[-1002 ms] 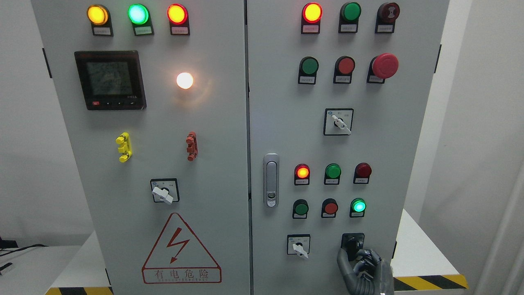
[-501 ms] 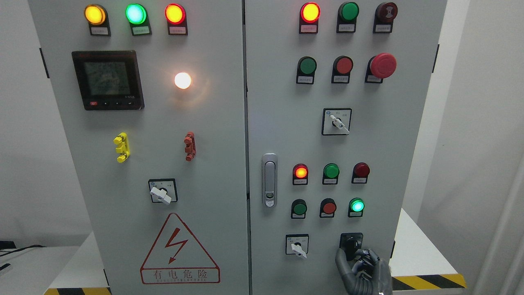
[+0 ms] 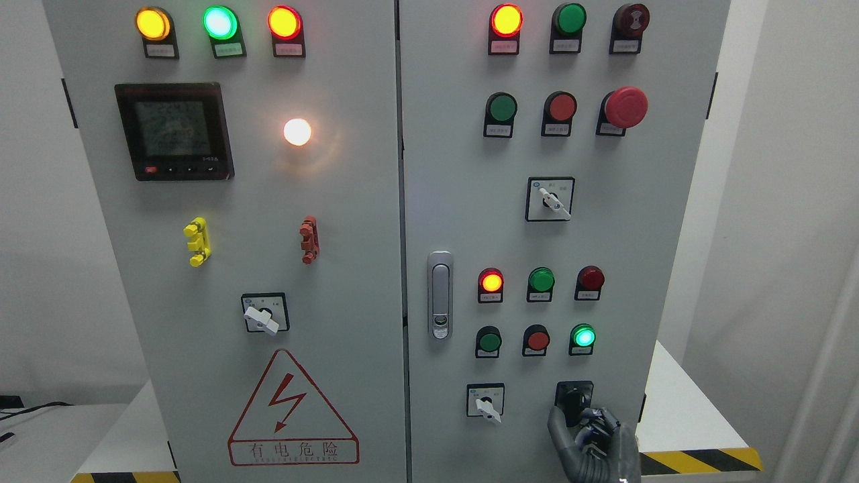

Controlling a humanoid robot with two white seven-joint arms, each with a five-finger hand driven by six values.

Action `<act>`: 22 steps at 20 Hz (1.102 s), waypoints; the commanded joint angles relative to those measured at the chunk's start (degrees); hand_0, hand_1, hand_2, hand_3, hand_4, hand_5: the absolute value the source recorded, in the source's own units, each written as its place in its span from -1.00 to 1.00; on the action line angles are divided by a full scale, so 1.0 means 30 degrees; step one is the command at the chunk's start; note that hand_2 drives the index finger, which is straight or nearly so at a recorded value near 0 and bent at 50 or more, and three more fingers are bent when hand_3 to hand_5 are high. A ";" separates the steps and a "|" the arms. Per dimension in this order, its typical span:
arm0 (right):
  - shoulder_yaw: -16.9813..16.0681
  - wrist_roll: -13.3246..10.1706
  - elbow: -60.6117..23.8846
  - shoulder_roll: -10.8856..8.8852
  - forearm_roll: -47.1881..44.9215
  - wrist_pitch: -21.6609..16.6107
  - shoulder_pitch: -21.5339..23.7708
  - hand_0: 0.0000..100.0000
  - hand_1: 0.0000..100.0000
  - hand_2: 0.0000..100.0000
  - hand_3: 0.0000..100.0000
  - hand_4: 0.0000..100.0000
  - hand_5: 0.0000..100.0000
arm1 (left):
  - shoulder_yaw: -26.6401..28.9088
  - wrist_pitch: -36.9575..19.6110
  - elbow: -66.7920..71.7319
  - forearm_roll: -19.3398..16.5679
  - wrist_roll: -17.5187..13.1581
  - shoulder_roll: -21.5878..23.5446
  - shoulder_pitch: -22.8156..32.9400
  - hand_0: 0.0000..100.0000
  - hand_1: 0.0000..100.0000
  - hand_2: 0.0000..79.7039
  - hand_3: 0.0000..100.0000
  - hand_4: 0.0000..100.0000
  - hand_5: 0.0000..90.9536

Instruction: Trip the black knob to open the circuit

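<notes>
The black knob [image 3: 573, 401] sits on a black square plate at the lower right of the grey cabinet's right door [image 3: 463, 201]. My right hand [image 3: 576, 424] comes up from the bottom edge just under it. The thumb [image 3: 556, 428] stands to the left of the knob's lower end, and the curled fingers [image 3: 602, 424] are to its right, closed on it. The hand hides the knob's bottom part. My left arm does not show.
A white selector switch [image 3: 486, 402] sits left of the knob. Above are indicator lamps, with a lit green one [image 3: 584, 336] right over it. A door latch [image 3: 439, 295], a red mushroom button [image 3: 625, 106] and the white table's [image 3: 691, 409] striped edge are nearby.
The whole view has drifted a few pixels to the left. My right hand stays at the black knob in the same pose.
</notes>
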 commanded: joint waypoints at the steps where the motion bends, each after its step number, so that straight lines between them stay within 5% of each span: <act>1: 0.0049 0.0044 -0.0114 -0.0001 -0.0154 -0.0296 0.0001 -0.38 0.42 0.27 0.89 0.79 0.92 | 0.0000 0.0006 -0.0011 -0.0586 -0.0016 0.0009 0.0000 -0.76 -0.22 -1.00 -1.00 -1.00 -1.00; 22: -0.0009 0.0044 -0.0114 0.0028 0.0576 -0.0296 0.0030 -0.37 0.44 0.17 0.82 0.75 0.90 | 0.0000 0.0006 -0.0011 -0.0586 -0.0016 0.0009 0.0000 -0.76 -0.22 -1.00 -1.00 -1.00 -1.00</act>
